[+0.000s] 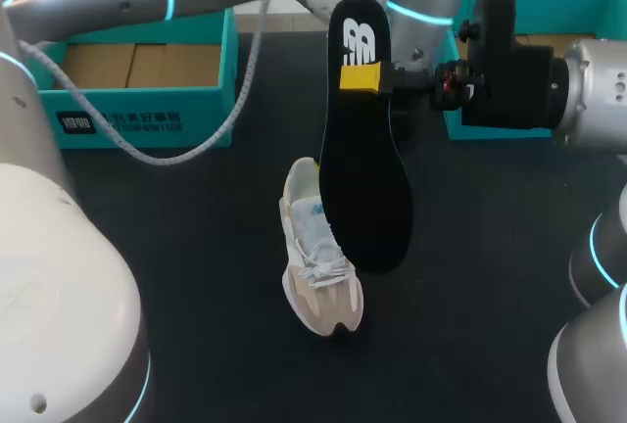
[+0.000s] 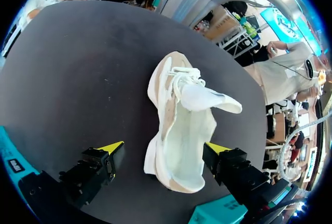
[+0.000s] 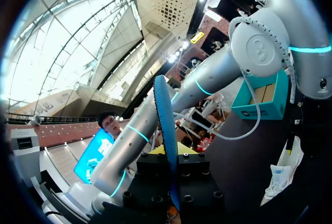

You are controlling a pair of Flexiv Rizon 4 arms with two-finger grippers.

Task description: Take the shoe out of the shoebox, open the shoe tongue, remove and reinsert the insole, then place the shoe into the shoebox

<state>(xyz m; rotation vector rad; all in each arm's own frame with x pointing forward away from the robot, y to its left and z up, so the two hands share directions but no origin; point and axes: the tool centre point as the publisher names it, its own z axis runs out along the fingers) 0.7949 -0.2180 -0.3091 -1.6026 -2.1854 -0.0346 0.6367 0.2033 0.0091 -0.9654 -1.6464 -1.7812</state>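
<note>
Right gripper (image 1: 360, 78) pinches flat black insole (image 1: 364, 188) upright above cream mesh sneaker (image 1: 318, 281); left gripper (image 2: 165, 148) spread wide over its heel.

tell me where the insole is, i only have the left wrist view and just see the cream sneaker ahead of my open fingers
observer: The flat black foam insole is up in the air, pinched near one end by the right gripper.
operator: over the shoe?
observer: In the head view its lower end overlaps the cream sneaker; I cannot tell whether they touch.
operator: what colour is its other side?
observer: Blue. The right wrist view shows it nearly edge-on between the fingers.
</note>
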